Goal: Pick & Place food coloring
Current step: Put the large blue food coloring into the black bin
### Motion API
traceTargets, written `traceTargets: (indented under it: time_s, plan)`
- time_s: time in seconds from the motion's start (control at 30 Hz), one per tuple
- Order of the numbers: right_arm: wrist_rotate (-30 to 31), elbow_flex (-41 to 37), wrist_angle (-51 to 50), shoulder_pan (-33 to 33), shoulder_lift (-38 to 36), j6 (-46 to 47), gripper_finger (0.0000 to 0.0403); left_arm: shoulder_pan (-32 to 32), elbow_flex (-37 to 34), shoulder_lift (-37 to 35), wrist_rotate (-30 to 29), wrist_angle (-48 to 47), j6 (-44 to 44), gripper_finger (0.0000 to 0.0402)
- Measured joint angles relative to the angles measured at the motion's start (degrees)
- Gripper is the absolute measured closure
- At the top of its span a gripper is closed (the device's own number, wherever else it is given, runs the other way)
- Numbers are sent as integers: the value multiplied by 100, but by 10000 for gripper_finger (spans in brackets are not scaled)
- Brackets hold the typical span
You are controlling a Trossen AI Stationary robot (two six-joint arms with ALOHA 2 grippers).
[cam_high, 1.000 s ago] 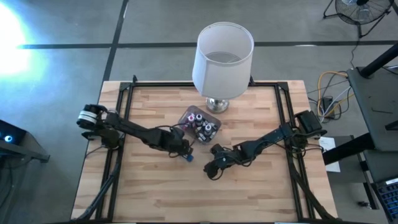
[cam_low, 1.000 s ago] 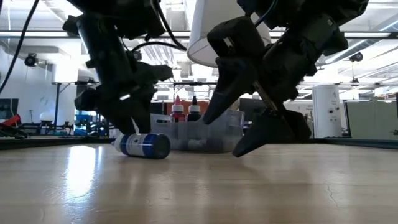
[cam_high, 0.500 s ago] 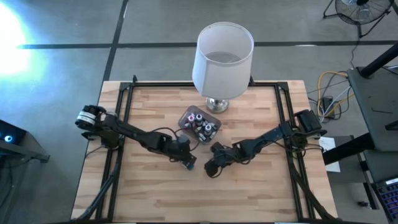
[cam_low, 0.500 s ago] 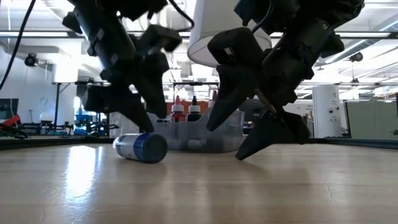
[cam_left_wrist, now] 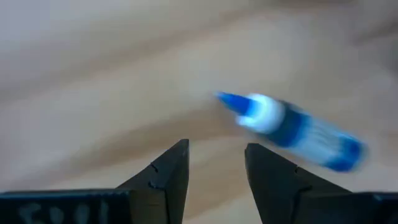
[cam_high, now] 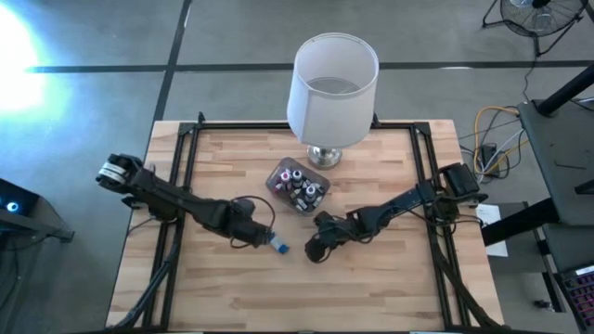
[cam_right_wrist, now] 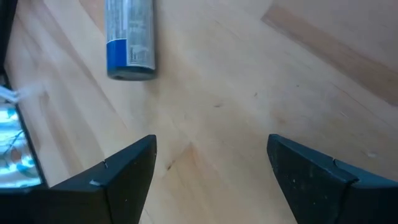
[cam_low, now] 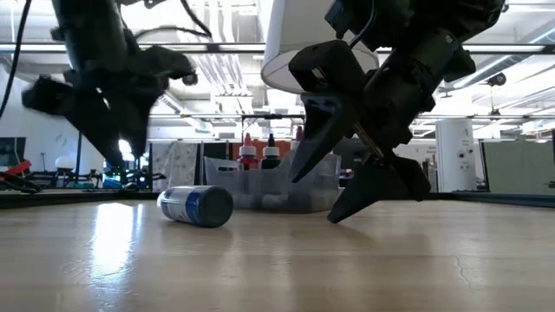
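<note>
One food coloring bottle (cam_high: pixel 279 247), white and blue with a blue tip, lies on its side on the wooden table; it also shows in the low view (cam_low: pixel 196 206). My left gripper (cam_left_wrist: pixel 214 168) is open, raised above the table just left of the bottle (cam_left_wrist: pixel 292 127), with nothing between its fingers. My right gripper (cam_high: pixel 316 249) stands open close to the table on the bottle's right, fingers slanting down, and holds nothing. Several more bottles stand in a translucent tub (cam_high: pixel 298 186).
A lamp with a white shade (cam_high: pixel 331 88) stands at the table's far edge, just behind the tub (cam_low: pixel 269 186). Black frame rails run along the table's left and right edges. Bare wood lies toward the near edge.
My left gripper has drawn back from the bottle toward the table's left edge, risen and rolled at the wrist. The bottle stays on its side about where it was.
</note>
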Motion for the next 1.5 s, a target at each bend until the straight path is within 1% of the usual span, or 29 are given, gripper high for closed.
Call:
traceTargets:
  time_s: [0.07,0.17,0.37,0.5,0.7,0.93,1.23,1.37,1.5]
  plan:
    - [-132,0,101,-19,-1,-16,101,6,-285,8,135,861,-64,268]
    - [-150,0,125,-23,1,-25,101,66,-609,104,20,1648,-300,268]
    - [-123,0,119,-1,1,-31,101,149,-929,248,-46,1897,-478,268]
    - [-123,0,108,57,1,-14,101,170,-1013,401,-170,2444,-512,268]
    - [-117,0,103,64,-1,-1,101,177,-950,777,-406,3694,-329,269]
    - [-117,2,101,64,2,17,101,194,-819,1182,-422,5110,-12,268]
    - [-114,0,99,77,1,168,101,188,-157,1813,-457,5228,147,268]
    - [-165,-9,63,149,-1,153,101,160,211,2068,-367,5262,619,268]
    - [-124,0,110,273,-3,294,101,140,340,1985,-415,5228,1004,268]
